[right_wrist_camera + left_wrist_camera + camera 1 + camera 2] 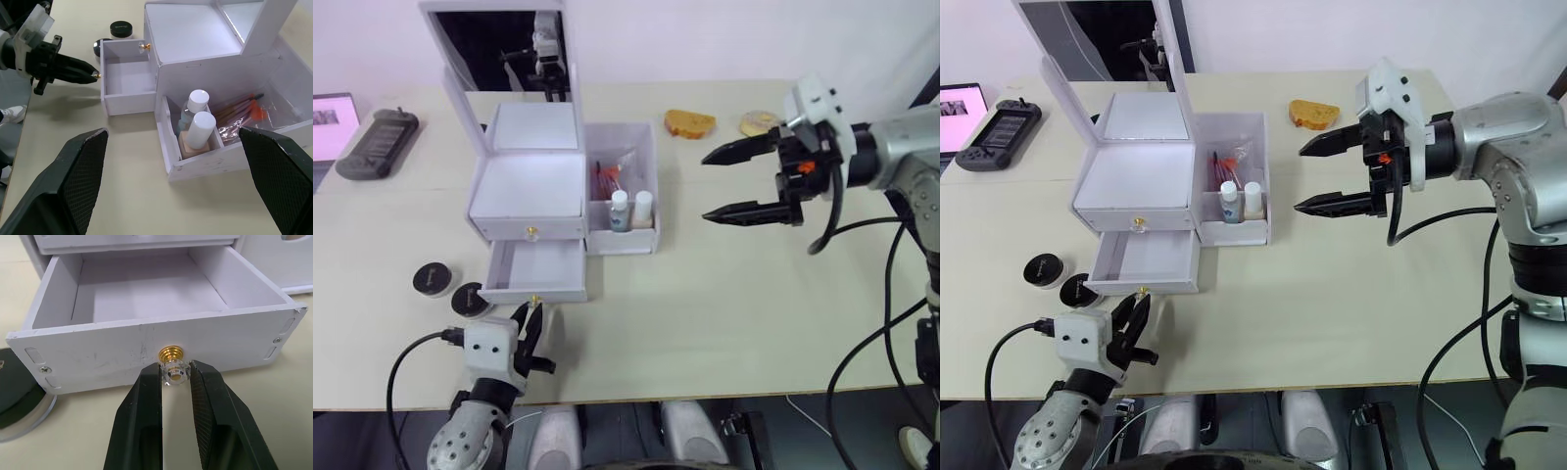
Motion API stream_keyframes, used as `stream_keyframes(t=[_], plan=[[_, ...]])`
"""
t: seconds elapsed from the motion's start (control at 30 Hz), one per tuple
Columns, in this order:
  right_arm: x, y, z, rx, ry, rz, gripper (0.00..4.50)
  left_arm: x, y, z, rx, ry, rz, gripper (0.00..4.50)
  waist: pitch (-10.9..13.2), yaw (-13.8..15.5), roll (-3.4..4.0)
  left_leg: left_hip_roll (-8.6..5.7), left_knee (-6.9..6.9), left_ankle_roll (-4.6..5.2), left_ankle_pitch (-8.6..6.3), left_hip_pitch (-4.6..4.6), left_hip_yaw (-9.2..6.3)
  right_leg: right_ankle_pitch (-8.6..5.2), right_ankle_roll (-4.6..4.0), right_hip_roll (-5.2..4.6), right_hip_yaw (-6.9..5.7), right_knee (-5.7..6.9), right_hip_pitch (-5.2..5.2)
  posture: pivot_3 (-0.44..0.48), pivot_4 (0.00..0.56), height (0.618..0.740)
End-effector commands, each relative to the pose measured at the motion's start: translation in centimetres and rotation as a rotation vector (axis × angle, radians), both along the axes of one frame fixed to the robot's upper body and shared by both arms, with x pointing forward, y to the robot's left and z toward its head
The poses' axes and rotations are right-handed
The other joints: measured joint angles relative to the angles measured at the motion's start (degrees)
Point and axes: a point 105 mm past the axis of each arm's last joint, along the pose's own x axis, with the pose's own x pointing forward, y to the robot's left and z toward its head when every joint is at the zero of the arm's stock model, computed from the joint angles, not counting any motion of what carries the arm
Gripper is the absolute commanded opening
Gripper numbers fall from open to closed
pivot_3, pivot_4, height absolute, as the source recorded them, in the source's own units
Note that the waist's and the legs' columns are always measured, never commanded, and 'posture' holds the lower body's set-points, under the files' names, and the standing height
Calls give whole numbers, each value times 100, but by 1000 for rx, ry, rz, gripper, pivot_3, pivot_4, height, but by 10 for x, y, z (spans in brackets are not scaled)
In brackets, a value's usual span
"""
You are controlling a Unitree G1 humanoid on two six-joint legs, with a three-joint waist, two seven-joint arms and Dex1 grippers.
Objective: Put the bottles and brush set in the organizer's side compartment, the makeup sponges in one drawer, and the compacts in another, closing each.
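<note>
The white organizer point(529, 186) stands with its mirror lid up and its upper drawer point(529, 231) closed. Its lower drawer point(538, 269) is pulled out and empty. My left gripper point(175, 372) is shut on that drawer's clear knob point(174, 368). In the side compartment point(651, 157) stand two bottles point(195, 105) with the brush set point(239, 110) behind them. Two black compacts point(433, 278) point(470, 299) lie on the table left of the open drawer. My right gripper point(707, 188) hovers open to the right of the organizer, holding nothing. The makeup sponges are out of view.
A dark handheld device point(377, 142) and a lit screen point(328, 122) lie at the far left. A brown piece point(690, 123) and a round tan item point(759, 122) rest at the back right. The table's front edge runs just behind my left gripper.
</note>
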Motion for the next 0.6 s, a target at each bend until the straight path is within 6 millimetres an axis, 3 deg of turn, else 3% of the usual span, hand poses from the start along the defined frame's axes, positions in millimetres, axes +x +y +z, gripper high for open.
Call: stream_keyframes(t=[0.03, 0.13, 0.27, 0.33, 0.43, 0.53, 0.6], plan=[[-6, 3, 13, 22, -63, 15, 4500, -3, -5, 9, -25, -14, -41, 278, 0, 3, 0, 0, 4, -1, 1, 0, -1, 0, -1, 0, 0, 2, 2, 0, 150, 740], [-6, 4, 13, 25, -64, 13, 4500, -2, -5, 12, -43, -23, -48, 278, 0, 0, 0, 0, 16, -2, 1, 2, -2, 5, -7, -1, 0, 3, 7, 0, 150, 740], [-4, 4, 12, 26, -64, 10, 4500, -2, -3, 14, -52, -25, -64, 2172, 0, -2, 0, 0, 22, -4, 2, 2, -1, 7, -10, -1, 0, 3, 9, 0, 150, 740], [-2, 3, 11, 25, -63, 5, 4500, -9, -2, 17, -64, -25, -111, 3089, 0, -3, -1, 0, 20, -4, 3, 2, -2, 7, -10, -1, 0, 4, 8, 0, 150, 740], [1, -1, 10, 23, -58, -4, 4500, -30, 15, 20, -99, -7, -119, 4452, 0, -30, -1, 3, 12, -4, 2, 2, 0, 6, -10, 2, 1, 2, 3, 0, 150, 740], [5, -7, 10, 49, -46, -24, 4500, -49, 35, 25, -128, 0, -93, 4452, 1, -18, -3, 4, 7, -4, 2, 2, 1, 5, -11, 2, 1, 2, -2, 0, 150, 740], [9, -13, 8, 55, -41, -39, 4500, -55, 56, 29, -57, -19, -47, 4452, 2, -10, -4, 4, 12, -4, 2, 3, 1, 5, -11, 0, 1, 1, 0, 0, 150, 740]])
